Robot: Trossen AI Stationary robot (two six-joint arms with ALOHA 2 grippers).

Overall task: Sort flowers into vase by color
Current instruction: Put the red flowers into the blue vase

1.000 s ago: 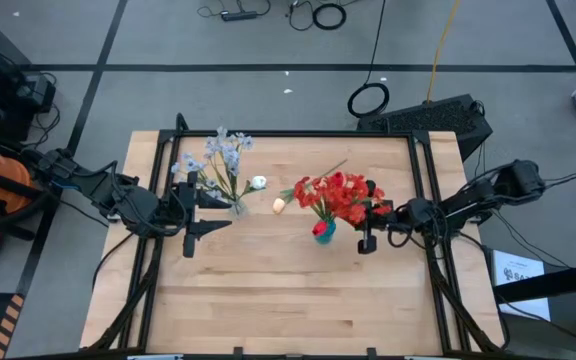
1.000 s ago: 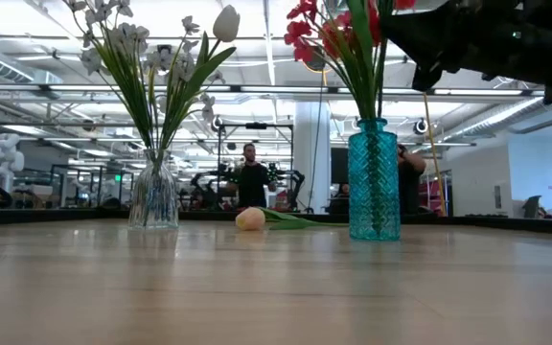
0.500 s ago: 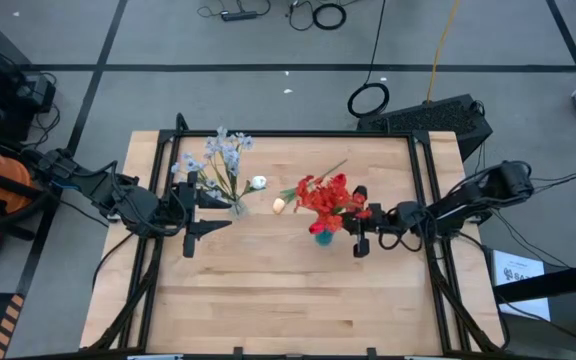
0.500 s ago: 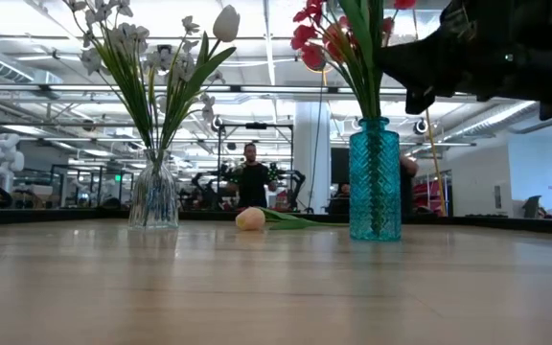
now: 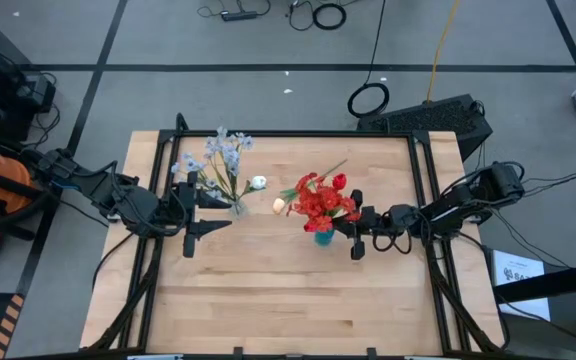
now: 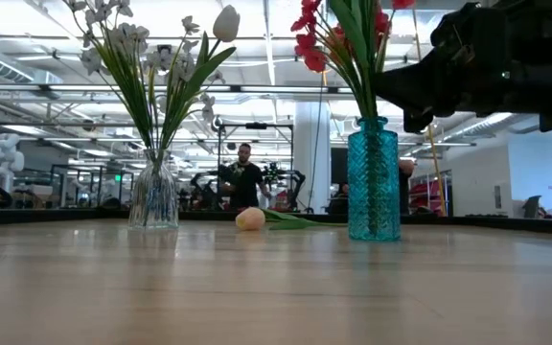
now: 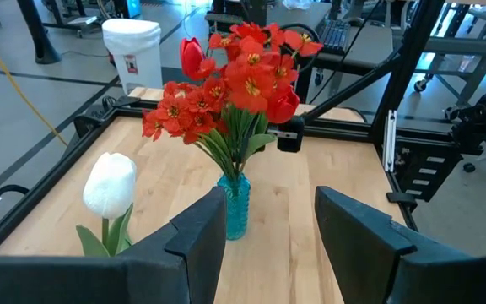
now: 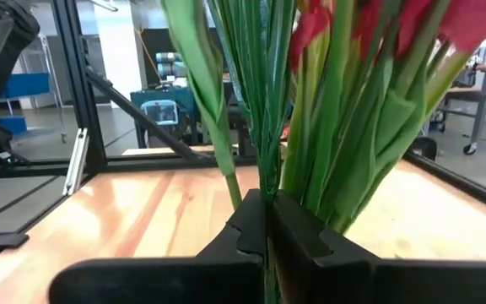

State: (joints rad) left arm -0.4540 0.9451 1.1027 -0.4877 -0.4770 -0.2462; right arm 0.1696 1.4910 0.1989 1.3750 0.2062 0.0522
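Note:
Red flowers (image 5: 320,200) stand in a teal vase (image 6: 373,182) right of the table's middle. My right gripper (image 5: 343,226) reaches it from the right and is shut on one of their green stems just above the vase's mouth. Pale blue-white sprays (image 5: 218,155) and a white bud (image 5: 258,182) stand in a clear vase (image 6: 154,196). My left gripper (image 5: 218,211) waits open just left of that vase. A cream bud (image 5: 279,204) lies flat on the table between the vases, its stem running to the right and toward the far edge. My right gripper pinches one thin green stem (image 8: 266,181) of the red bunch between its two fingers (image 8: 298,232). It comes in level from the table's right and lies across the stem. The stem stands about upright, its lower end in the teal vase.
Black frame rails (image 5: 423,190) run along the table's left, right and far edges. The near half of the wooden table (image 5: 288,300) holds no objects. A person (image 6: 245,177) stands in the room beyond the far edge.
My right gripper has moved toward the table's left, closing in on the teal vase. The red flower heads, which leaned out toward the right, have swung left and now stand gathered over the vase. The vase itself has stayed in place.

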